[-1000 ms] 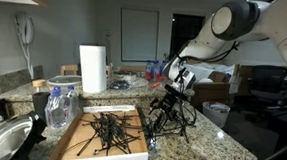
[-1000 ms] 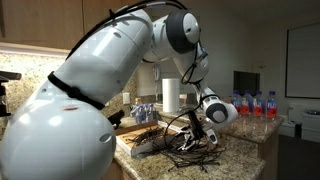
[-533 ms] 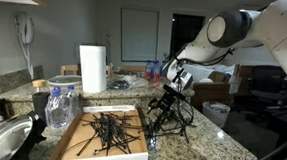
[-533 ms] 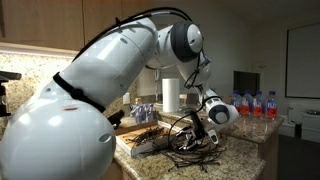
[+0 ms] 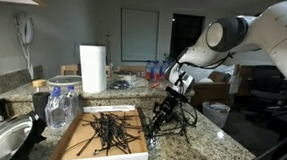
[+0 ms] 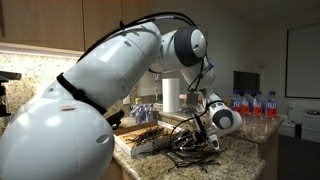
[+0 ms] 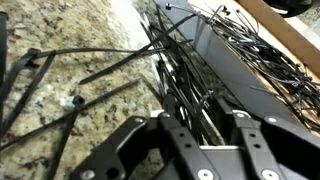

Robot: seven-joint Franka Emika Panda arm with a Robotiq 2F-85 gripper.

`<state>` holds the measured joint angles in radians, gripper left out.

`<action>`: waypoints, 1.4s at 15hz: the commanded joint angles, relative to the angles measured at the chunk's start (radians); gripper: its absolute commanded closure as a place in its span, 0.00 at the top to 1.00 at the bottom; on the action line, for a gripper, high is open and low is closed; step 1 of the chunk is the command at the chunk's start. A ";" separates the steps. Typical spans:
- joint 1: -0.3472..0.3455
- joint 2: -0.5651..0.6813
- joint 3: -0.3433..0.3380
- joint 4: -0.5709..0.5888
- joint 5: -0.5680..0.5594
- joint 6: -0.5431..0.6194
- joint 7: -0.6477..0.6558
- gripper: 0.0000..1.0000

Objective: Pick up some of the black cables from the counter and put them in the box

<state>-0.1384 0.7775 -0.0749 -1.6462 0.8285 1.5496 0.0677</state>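
A spiky tangle of black cables (image 5: 173,116) (image 6: 188,150) lies on the speckled counter (image 5: 215,144) just beside the box. My gripper (image 5: 168,108) (image 6: 207,136) is down in this tangle. In the wrist view my gripper (image 7: 205,128) has its jaws half narrowed, one finger (image 7: 168,135) on each side of a bundle of cables (image 7: 195,95), with a gap still showing beside the strands. The shallow tan box (image 5: 71,151) (image 6: 146,146) (image 7: 288,38) holds more black cables (image 5: 108,133) (image 7: 245,45).
A paper towel roll (image 5: 92,69) (image 6: 172,95) stands behind the box. Water bottles (image 5: 60,105) sit by the box's far side and others (image 6: 255,103) on a back counter. A round metal bowl (image 5: 1,141) is at the near corner. The counter's edge runs close by the tangle.
The jaws have drawn in from wide open and now stand narrower round the cable bundle. The arm's upper part has shifted a little; the hand stays low in the tangle.
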 commanded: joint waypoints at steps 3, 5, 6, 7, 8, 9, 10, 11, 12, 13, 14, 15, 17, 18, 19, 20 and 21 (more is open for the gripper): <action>-0.017 0.025 0.000 0.026 -0.011 -0.058 0.024 0.02; -0.015 0.030 0.000 0.030 -0.011 -0.060 0.026 0.00; -0.014 0.031 0.000 0.033 -0.011 -0.061 0.027 0.00; -0.014 0.031 0.000 0.034 -0.011 -0.061 0.027 0.00; -0.011 0.025 -0.002 0.031 -0.011 -0.054 0.028 0.00; -0.009 0.020 -0.003 0.027 -0.012 -0.049 0.027 0.00; -0.008 0.011 -0.004 0.020 -0.011 -0.042 0.024 0.00; -0.008 0.004 -0.005 0.015 -0.011 -0.038 0.021 0.00; -0.007 -0.010 -0.007 0.005 -0.011 -0.034 0.017 0.00; -0.006 -0.025 -0.008 -0.007 -0.011 -0.029 0.013 0.00; -0.004 -0.057 -0.013 -0.031 -0.016 -0.025 0.007 0.00; -0.004 -0.072 -0.014 -0.038 -0.019 -0.025 0.006 0.00; 0.004 -0.156 -0.024 -0.091 -0.036 -0.021 0.006 0.00; 0.011 -0.206 -0.029 -0.121 -0.047 -0.013 0.006 0.00; 0.015 -0.246 -0.030 -0.137 -0.056 -0.016 0.009 0.00; 0.024 -0.292 -0.030 -0.156 -0.072 -0.015 0.012 0.00; 0.027 -0.330 -0.028 -0.167 -0.088 -0.019 0.018 0.00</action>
<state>-0.1354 0.6116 -0.0941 -1.6998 0.7854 1.5204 0.0685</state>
